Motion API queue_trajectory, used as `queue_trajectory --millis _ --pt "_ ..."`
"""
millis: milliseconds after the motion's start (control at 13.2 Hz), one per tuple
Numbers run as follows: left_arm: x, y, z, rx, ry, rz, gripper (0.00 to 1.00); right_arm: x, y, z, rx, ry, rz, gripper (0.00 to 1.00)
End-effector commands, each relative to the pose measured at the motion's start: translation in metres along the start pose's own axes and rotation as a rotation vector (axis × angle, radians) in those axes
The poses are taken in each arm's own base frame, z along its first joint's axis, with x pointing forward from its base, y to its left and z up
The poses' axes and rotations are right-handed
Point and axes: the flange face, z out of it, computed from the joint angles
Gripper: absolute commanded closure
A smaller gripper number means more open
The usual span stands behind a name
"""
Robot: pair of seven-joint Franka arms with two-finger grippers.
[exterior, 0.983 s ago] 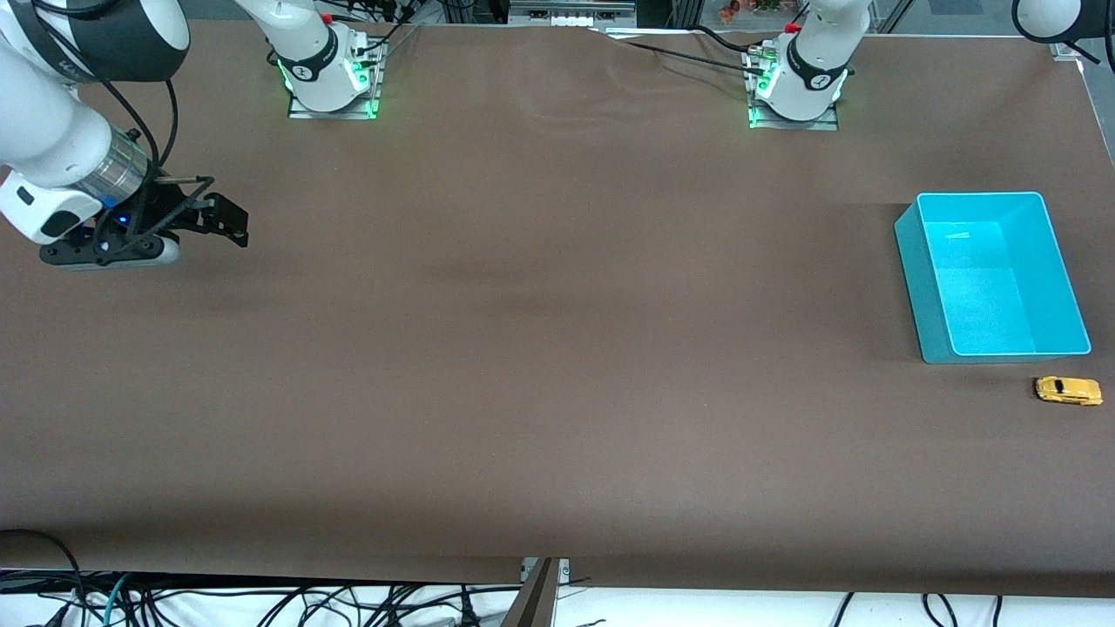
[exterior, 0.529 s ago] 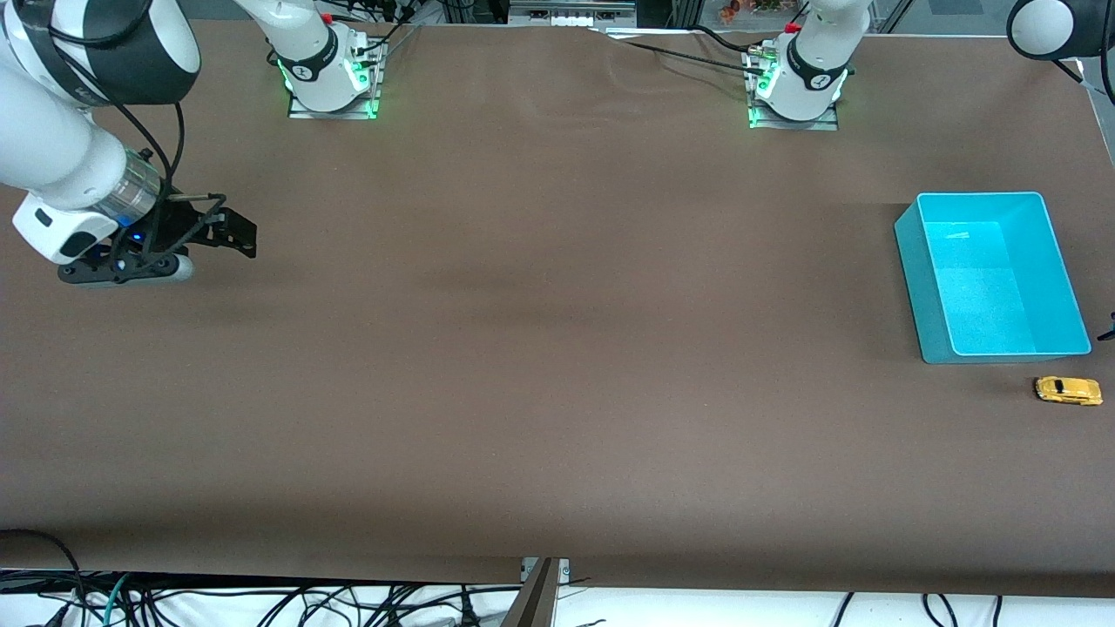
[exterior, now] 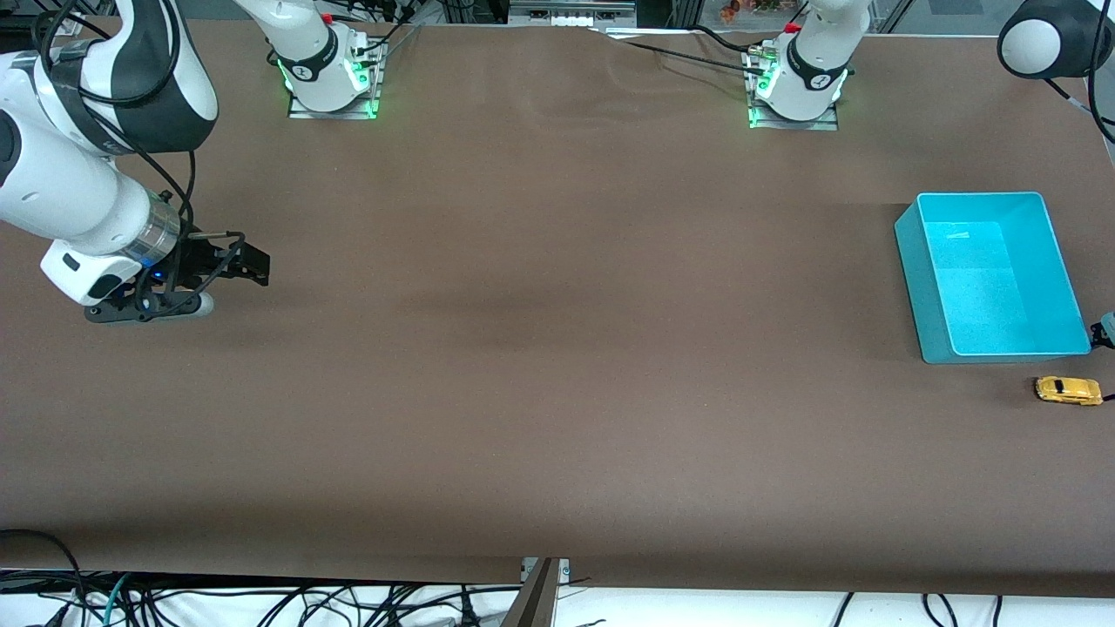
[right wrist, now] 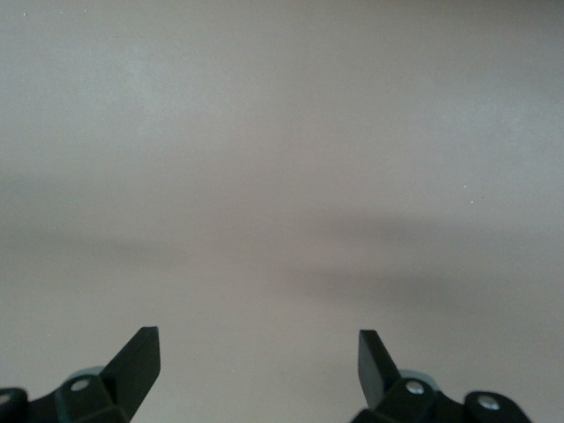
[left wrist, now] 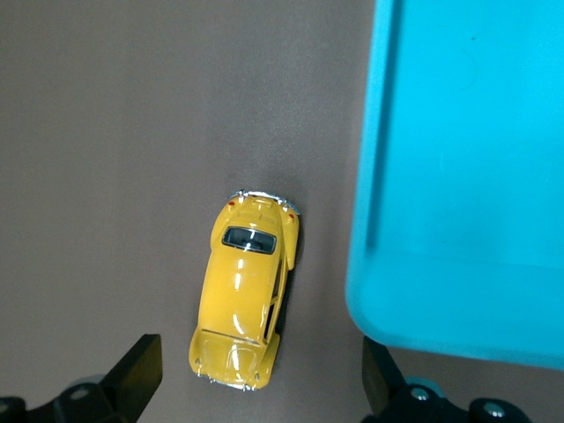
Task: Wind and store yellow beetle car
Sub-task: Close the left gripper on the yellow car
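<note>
The yellow beetle car (exterior: pixel 1068 390) stands on the brown table at the left arm's end, just nearer the front camera than the teal bin (exterior: pixel 910 261). In the left wrist view the car (left wrist: pixel 245 300) lies beside the bin's corner (left wrist: pixel 458 176). My left gripper (left wrist: pixel 260 352) is open and hangs over the car, its fingertips to either side of the car's end and not touching it. Only a dark tip of it (exterior: pixel 1106 329) shows at the front view's edge. My right gripper (exterior: pixel 253 266) is open and empty, high over bare table at the right arm's end (right wrist: pixel 258 335).
The teal bin is empty. The two arm bases (exterior: pixel 331 83) (exterior: pixel 794 87) stand along the table's edge farthest from the front camera. Cables hang below the table's near edge.
My right arm has lowered toward the front camera and shifted slightly toward the table's middle. The left gripper's tip has come into the front view beside the bin. The car has not moved.
</note>
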Motion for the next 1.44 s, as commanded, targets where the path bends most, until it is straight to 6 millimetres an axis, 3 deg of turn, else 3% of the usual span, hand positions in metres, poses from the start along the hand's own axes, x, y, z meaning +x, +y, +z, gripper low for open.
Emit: queue_trajectory --millis 0,378,680,983,1210,1361 --pt "0.004 -0.016 0.002 0.041 0.009 0.026 0.0 0.006 -0.003 -0.007 -0.01 0.025 0.007 0.01" --pt "0.005 -0.013 0.025 0.039 0.014 0.02 0.0 0.004 -0.003 -0.009 -0.01 0.02 0.003 0.01" --pt "0.005 -0.011 0.028 0.043 0.025 0.014 0.02 0.004 -0.003 -0.008 -0.009 0.017 0.009 0.01" --pt "0.005 -0.011 0.028 0.047 0.031 0.013 0.63 0.004 -0.003 -0.009 -0.007 0.02 0.009 0.01" --pt "0.003 -0.011 0.027 0.049 0.028 0.011 0.74 0.004 -0.003 -0.009 -0.008 0.02 0.009 0.01" --pt "0.002 -0.015 0.021 0.059 0.021 0.018 0.75 0.004 -0.003 -0.008 -0.007 0.019 0.009 0.01"
